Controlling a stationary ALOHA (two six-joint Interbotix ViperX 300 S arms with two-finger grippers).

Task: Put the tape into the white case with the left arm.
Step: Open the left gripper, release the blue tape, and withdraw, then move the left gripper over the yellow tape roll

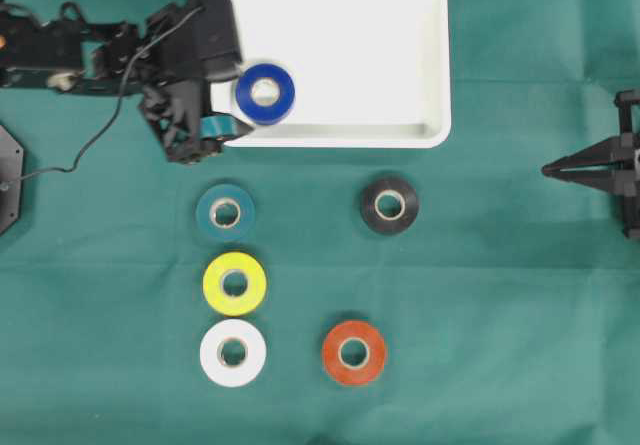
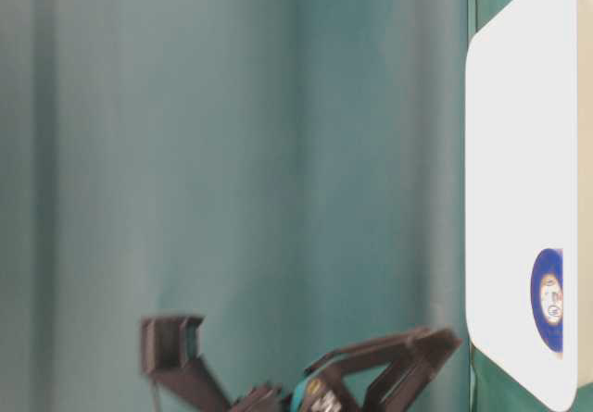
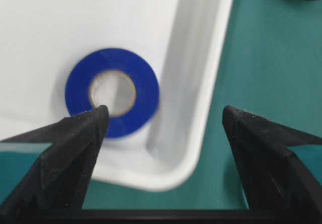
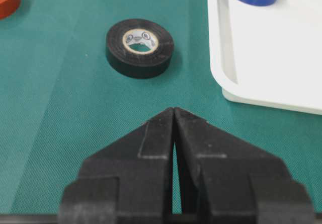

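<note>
Blue tape roll [image 1: 265, 93] is inside the white case [image 1: 340, 60], lying flat, hole axis vertical, core facing up. It sits in the case's lower-left corner in the overhead view, close to the front rim but not on it.

White case: long axis runs left-right in the overhead view, rim up, flat on the green cloth [image 1: 480, 295].

Left gripper [image 3: 163, 118]: jaws spread wide, nothing between them. In the left wrist view the tips straddle the case corner, one finger over the roll's near edge, the other over cloth outside the rim. Roll looks free of both fingers; contact with the near fingertip can't be ruled out because of blur.

Right gripper [image 4: 174, 114]: jaws pressed together, empty, parked at the right edge, well apart from the case.

Other rolls on the cloth, all flat, outside the case: teal roll [image 1: 225, 212], black roll [image 1: 389, 205], yellow roll [image 1: 234, 283], white roll [image 1: 233, 353], orange roll [image 1: 353, 352]. Yellow just above white, teal just above yellow; the rest apart.
</note>
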